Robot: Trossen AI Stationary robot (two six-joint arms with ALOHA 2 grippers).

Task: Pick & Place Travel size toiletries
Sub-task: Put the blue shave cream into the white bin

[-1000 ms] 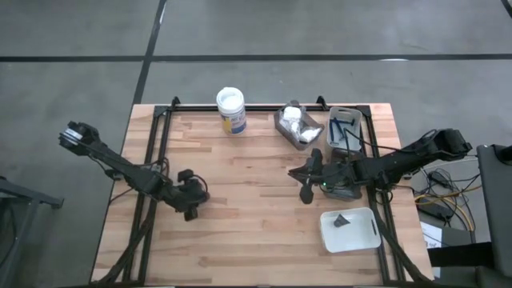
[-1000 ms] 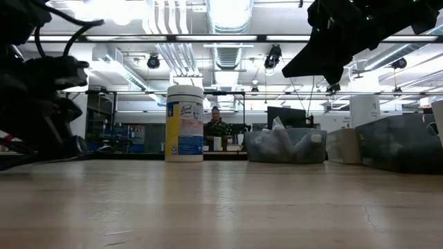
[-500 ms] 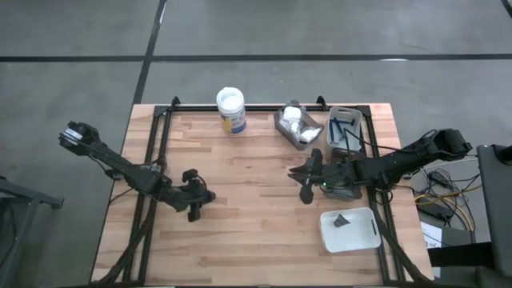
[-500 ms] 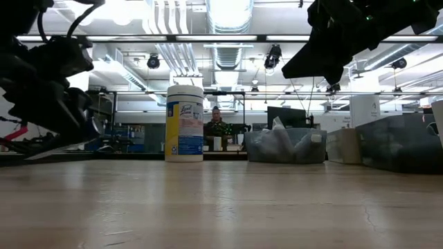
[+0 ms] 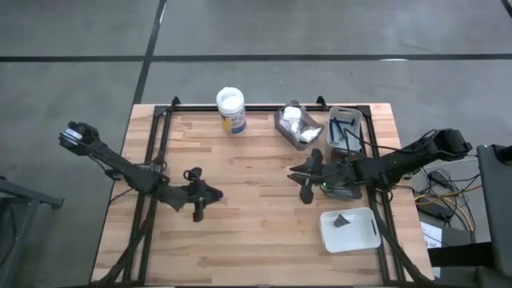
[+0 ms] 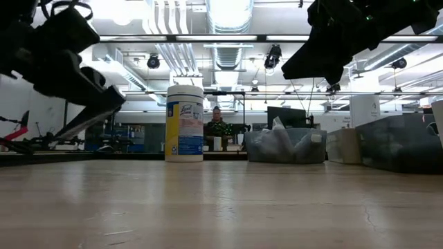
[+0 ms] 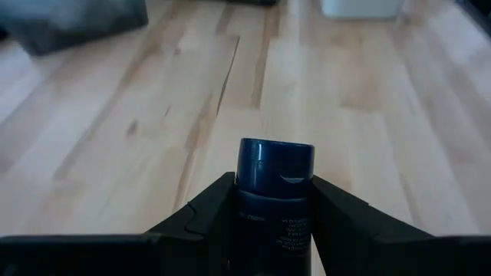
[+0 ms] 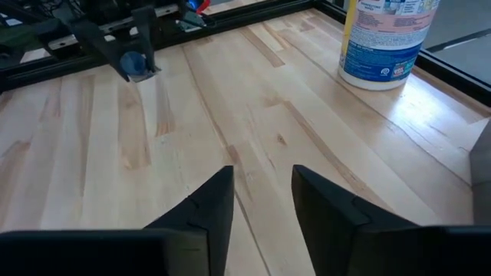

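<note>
My left gripper (image 5: 210, 193) hovers over the table's left half, shut on a dark blue bottle (image 7: 274, 192) whose round cap (image 7: 275, 161) sticks out past the fingertips. From the right wrist view the same gripper and its blue cap (image 8: 136, 63) show far off. My right gripper (image 5: 294, 173) hangs above the table's right half, open, with only bare wood between its fingers (image 8: 262, 172). White packets fill a grey tray (image 5: 298, 126) at the far edge. Blue sticks lie in a second grey tray (image 5: 346, 128). One dark item (image 5: 342, 221) rests in a white tray (image 5: 350, 230). My left gripper pinches the bottle's body just below the cap (image 7: 273, 218) between its two fingers, one on each side. The fingers lie along the bottle, slanting a little downward toward the table's right. The bottle is lifted clear of the table, cap end foremost.
A tall white-lidded jar (image 5: 230, 110) with a blue-yellow label stands at the far edge, left of the trays. Bare wood lies between the two grippers and along the near edge. A person (image 6: 217, 127) shows far behind the jar.
My left gripper has risen and tipped up from pointing steeply down to nearer level, its front swinging toward the table's right, with the bottle still in its hold.
</note>
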